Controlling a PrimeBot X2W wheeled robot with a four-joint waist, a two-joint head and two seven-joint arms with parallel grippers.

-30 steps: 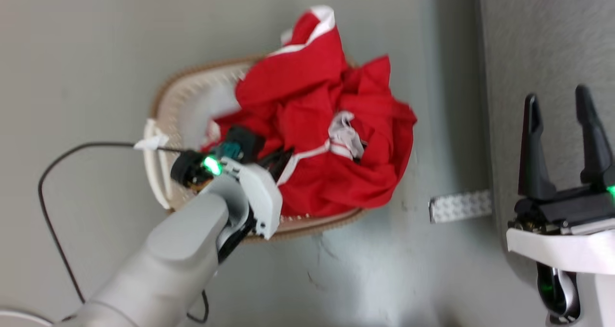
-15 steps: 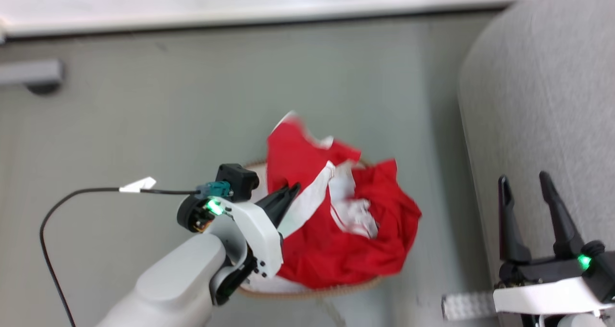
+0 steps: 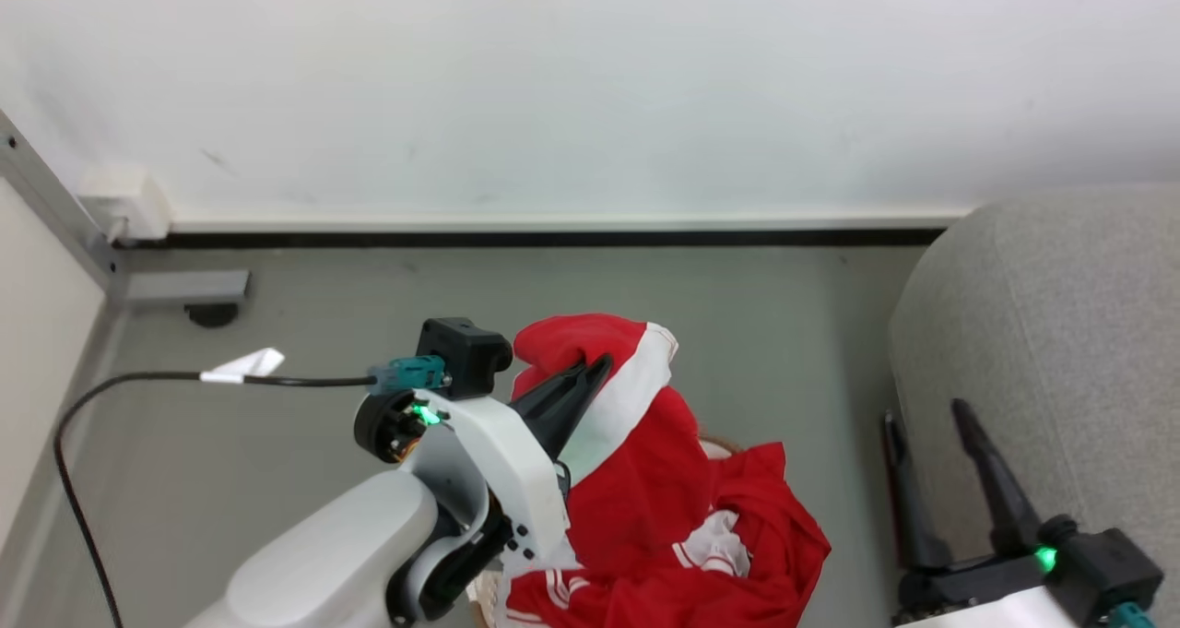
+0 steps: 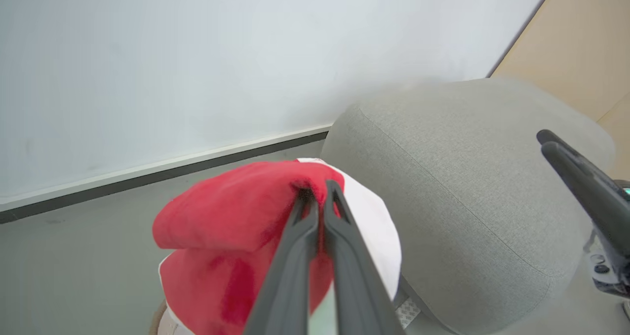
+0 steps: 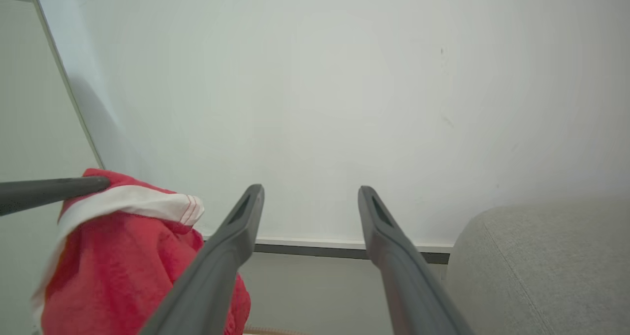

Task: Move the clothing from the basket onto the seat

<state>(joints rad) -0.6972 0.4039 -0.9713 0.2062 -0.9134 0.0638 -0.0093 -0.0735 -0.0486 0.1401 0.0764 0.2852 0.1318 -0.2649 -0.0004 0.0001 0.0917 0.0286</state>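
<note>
now the left end effector (image 3: 597,370) is clenched on a small fold of the clothing (image 3: 664,508) and holds it up, with most of the red cloth hanging down below it. the low part hangs over the basket (image 3: 717,444), which is mostly hidden, so i cannot tell if the cloth is all the way out. the right end effector (image 3: 925,416) is spread wide with nothing in it, close to the seat (image 3: 1042,333).

the grip is on only a little bit of cloth, so it may slip out in a fast swing. the hanging end may catch the basket rim and drag it, or miss the seat and land on the floor (image 3: 277,480).

a second ago the clothing lay bunched in the basket with the left end effector down in it. now it is lifted. the head view has tipped up too, so the wall (image 3: 590,84) shows.
</note>
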